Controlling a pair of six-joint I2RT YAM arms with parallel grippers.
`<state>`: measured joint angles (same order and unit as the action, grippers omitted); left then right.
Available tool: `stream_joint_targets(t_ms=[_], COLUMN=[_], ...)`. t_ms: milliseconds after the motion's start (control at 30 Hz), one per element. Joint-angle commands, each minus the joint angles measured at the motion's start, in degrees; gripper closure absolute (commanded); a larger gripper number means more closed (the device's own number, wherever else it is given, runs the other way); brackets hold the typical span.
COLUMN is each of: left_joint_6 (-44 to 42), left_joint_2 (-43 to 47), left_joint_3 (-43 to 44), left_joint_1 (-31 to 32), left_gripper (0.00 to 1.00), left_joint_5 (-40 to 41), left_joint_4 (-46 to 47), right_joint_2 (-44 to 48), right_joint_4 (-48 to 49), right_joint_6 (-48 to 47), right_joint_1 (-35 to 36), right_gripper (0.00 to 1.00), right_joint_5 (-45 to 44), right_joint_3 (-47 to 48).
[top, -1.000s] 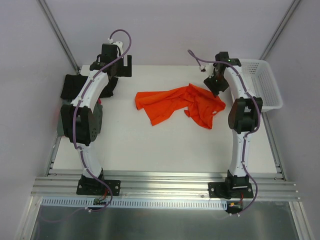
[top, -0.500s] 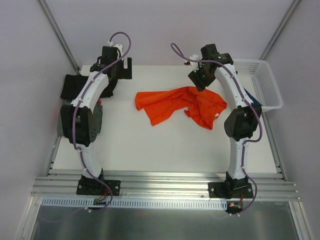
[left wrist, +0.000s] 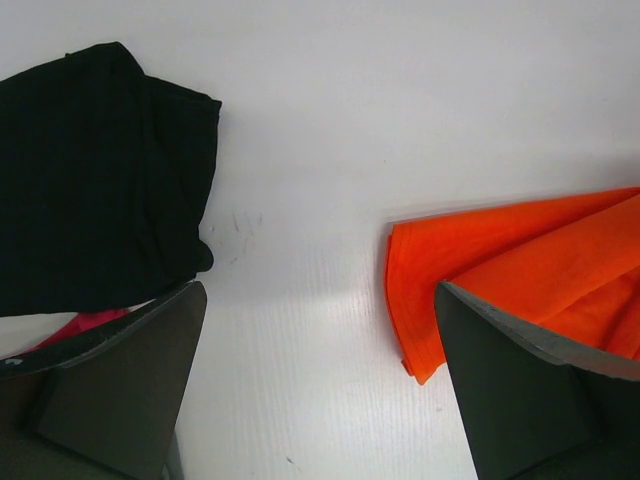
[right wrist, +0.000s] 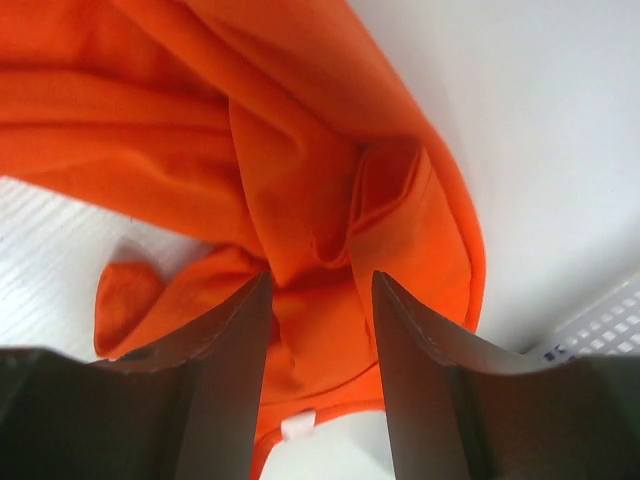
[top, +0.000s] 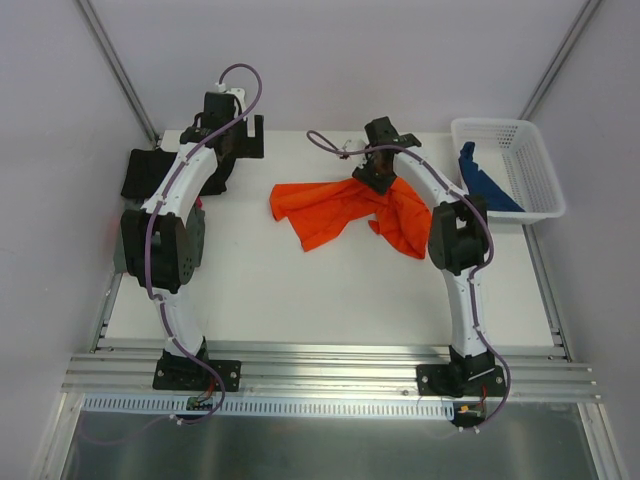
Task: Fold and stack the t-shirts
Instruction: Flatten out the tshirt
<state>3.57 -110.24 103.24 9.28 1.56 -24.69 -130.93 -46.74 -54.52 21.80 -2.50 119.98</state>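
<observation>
A bright orange-red t-shirt [top: 345, 208] lies crumpled at the middle back of the table. My right gripper [top: 372, 168] is open just above its back edge. In the right wrist view [right wrist: 320, 278] orange folds [right wrist: 300, 170] fill the gap between the fingers, and I see no grip on them. My left gripper [top: 238, 140] is open and empty at the back left, with bare table between its fingers [left wrist: 320, 290]. A black t-shirt [top: 150, 175] lies at the far left [left wrist: 95, 170]. A blue t-shirt [top: 485, 182] lies in the basket.
The white mesh basket [top: 525, 150] stands at the back right corner; its rim also shows in the right wrist view [right wrist: 600, 325]. A bit of pink-red cloth [left wrist: 85, 325] pokes out beneath the black t-shirt. The orange t-shirt's left corner [left wrist: 420, 300] lies by my left gripper's right finger.
My right arm has swung left from beside the basket to above the orange t-shirt's back edge, uncovering the blue t-shirt in the basket. The left arm has not moved.
</observation>
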Motion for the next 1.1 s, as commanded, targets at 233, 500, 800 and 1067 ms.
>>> stream_joint_targets(t_ms=[233, 500, 800, 1067], left_joint_6=[-0.15, 0.03, 0.12, 0.47], left_joint_2=[3.10, 3.19, 3.10, 2.48], left_joint_3=[1.00, 0.64, 0.73, 1.17], left_joint_1=[-0.23, -0.23, -0.23, -0.23], left_gripper=[0.01, 0.01, 0.01, 0.01], left_joint_5=[0.55, 0.55, 0.63, 0.20], left_joint_4=[0.78, 0.78, 0.87, 0.87], right_joint_2=[-1.34, -1.61, -1.25, -0.90], right_joint_4=[10.18, 9.92, 9.30, 8.51], right_joint_6=[-2.78, -2.52, -2.52, -2.70], right_joint_1=[2.37, 2.54, 2.46, 2.37], right_gripper=[0.51, 0.51, 0.52, 0.56], right_joint_5=[-4.61, -5.59, -5.85, -6.64], right_joint_3=[5.26, 4.65, 4.21, 3.15])
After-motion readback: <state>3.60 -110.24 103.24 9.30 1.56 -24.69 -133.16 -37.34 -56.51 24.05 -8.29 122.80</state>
